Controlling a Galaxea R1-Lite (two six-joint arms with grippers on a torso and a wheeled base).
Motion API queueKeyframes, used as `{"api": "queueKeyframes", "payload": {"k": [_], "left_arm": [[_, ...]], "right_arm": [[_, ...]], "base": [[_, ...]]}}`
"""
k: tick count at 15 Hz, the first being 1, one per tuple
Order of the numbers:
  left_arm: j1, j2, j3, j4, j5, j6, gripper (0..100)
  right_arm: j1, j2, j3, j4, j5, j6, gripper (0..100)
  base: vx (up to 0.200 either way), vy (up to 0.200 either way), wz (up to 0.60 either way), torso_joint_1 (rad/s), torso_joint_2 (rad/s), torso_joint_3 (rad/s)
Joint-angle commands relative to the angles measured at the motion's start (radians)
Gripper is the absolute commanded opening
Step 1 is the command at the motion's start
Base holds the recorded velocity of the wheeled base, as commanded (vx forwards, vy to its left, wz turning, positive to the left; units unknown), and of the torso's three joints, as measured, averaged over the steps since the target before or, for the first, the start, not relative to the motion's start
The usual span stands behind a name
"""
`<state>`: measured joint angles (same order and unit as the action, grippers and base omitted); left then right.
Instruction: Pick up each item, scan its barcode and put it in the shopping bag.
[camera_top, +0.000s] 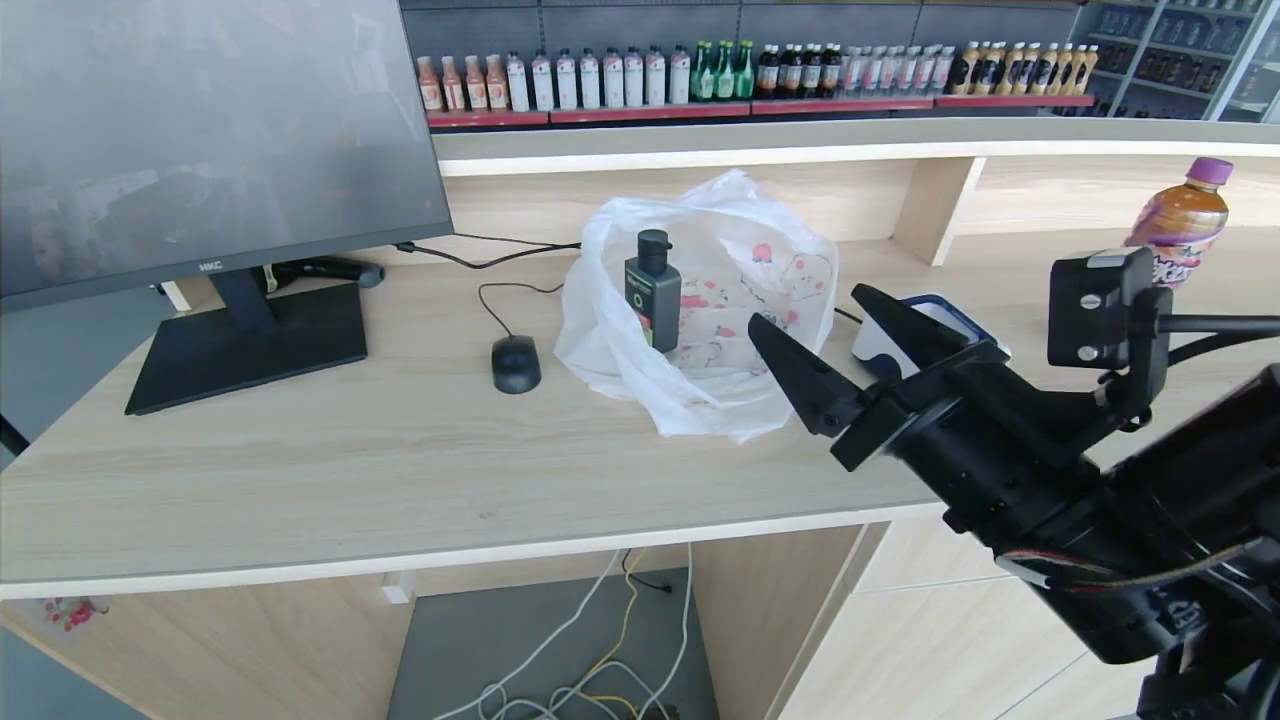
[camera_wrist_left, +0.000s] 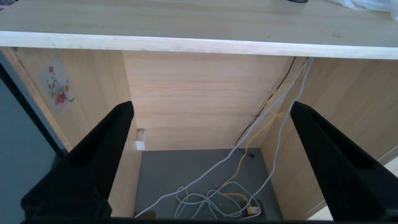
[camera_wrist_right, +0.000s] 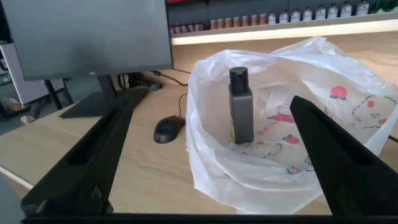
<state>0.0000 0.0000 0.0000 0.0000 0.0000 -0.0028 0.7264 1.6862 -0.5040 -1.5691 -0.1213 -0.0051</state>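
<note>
A white plastic shopping bag (camera_top: 720, 300) with pink prints lies open on the wooden counter (camera_top: 350, 470). A dark bottle with a black pump cap (camera_top: 653, 290) stands upright inside it. My right gripper (camera_top: 805, 306) hovers open just right of the bag, pointing at it, with nothing between its fingers. In the right wrist view the bottle (camera_wrist_right: 240, 109) and bag (camera_wrist_right: 286, 162) sit ahead of that gripper (camera_wrist_right: 208, 106). A brown drink bottle with a purple cap (camera_top: 1180, 220) stands at the far right. My left gripper (camera_wrist_left: 211, 106) is open and low, facing the space under the counter.
A white and blue scanner (camera_top: 930, 325) sits behind my right gripper. A monitor (camera_top: 220, 150) on a black stand (camera_top: 250, 345) takes the counter's left, with a black mouse (camera_top: 516, 364) beside the bag. Loose cables (camera_wrist_left: 249, 168) hang under the counter.
</note>
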Motion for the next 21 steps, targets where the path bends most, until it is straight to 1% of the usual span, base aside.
{"api": "queueKeyframes", "payload": {"k": [1,5,6,7,8,9,11,15,21], "left_arm": [[0.0,0.0,0.0,0.0,0.0,0.0,100],[-0.002,0.0,0.0,0.0,0.0,-0.002,100],[0.0,0.0,0.0,0.0,0.0,-0.002,100],[0.0,0.0,0.0,0.0,0.0,-0.002,100],[0.0,0.0,0.0,0.0,0.0,-0.005,100],[0.0,0.0,0.0,0.0,0.0,-0.005,100],[0.0,0.0,0.0,0.0,0.0,0.0,100],[0.0,0.0,0.0,0.0,0.0,-0.002,100],[0.0,0.0,0.0,0.0,0.0,-0.003,100]], "right_arm": [[0.022,-0.062,0.09,-0.002,0.0,-0.003,100],[0.051,-0.056,0.082,-0.002,0.0,-0.003,100],[0.091,-0.042,0.068,-0.002,0.0,-0.003,100],[0.097,-0.034,0.059,-0.002,0.0,-0.003,100],[0.096,-0.036,0.062,-0.002,0.0,-0.003,100],[0.088,-0.042,0.061,-0.002,0.0,-0.003,100],[0.084,-0.042,0.058,-0.002,0.0,-0.001,100],[0.082,-0.037,0.053,-0.002,0.0,0.004,100],[0.08,-0.039,0.059,-0.002,0.0,0.004,100]], "base": [[0.0,0.0,0.0,0.0,0.0,0.0],[0.0,0.0,0.0,0.0,0.0,0.0],[0.0,0.0,0.0,0.0,0.0,0.0],[0.0,0.0,0.0,0.0,0.0,0.0],[0.0,0.0,0.0,0.0,0.0,0.0],[-0.2,0.0,0.0,0.002,0.01,0.007],[0.0,0.0,0.0,0.0,0.0,0.0],[0.0,0.0,0.0,0.0,0.0,0.0],[0.0,-0.2,0.0,0.001,0.0,0.003]]}}
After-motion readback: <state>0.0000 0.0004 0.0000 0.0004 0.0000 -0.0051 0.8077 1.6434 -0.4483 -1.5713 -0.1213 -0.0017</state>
